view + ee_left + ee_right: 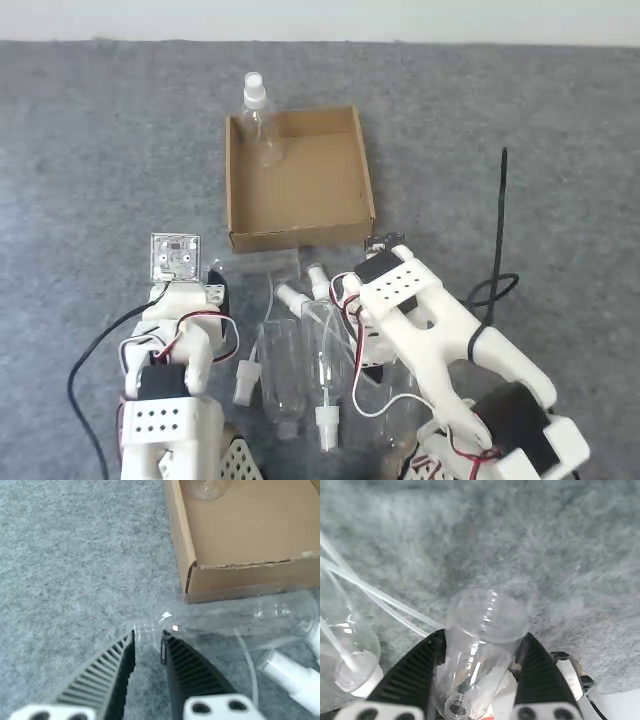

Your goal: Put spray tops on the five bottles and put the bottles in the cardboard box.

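Cardboard box (pixel 300 238) sits open on the gray felt counter (pixel 100 150). One clear bottle with a white spray top fitted, the capped bottle (pixel 258 125), stands upright in the box's far left corner. Just outside the box's near wall a topless bottle (pixel 240 617) lies on its side along that wall, close to it. Left hand (pixel 147 642) is at that bottle's open neck: fingers a little apart, the neck between the tips, no firm squeeze visible. A loose spray top (pixel 295 675) with its thin tube lies just beside this bottle, on the side away from the box. Right hand (pixel 482 640) is on the near side of the box, low over the counter. It is clamped on a second topless bottle, the held bottle (pixel 487 615), base pointing away from the wrist, open neck back between the fingers. Further from the box, between the two arms, two lying bottles (pixel 283 375) rest side by side, with white spray tops (pixel 247 381) among them; which are fitted I cannot tell.
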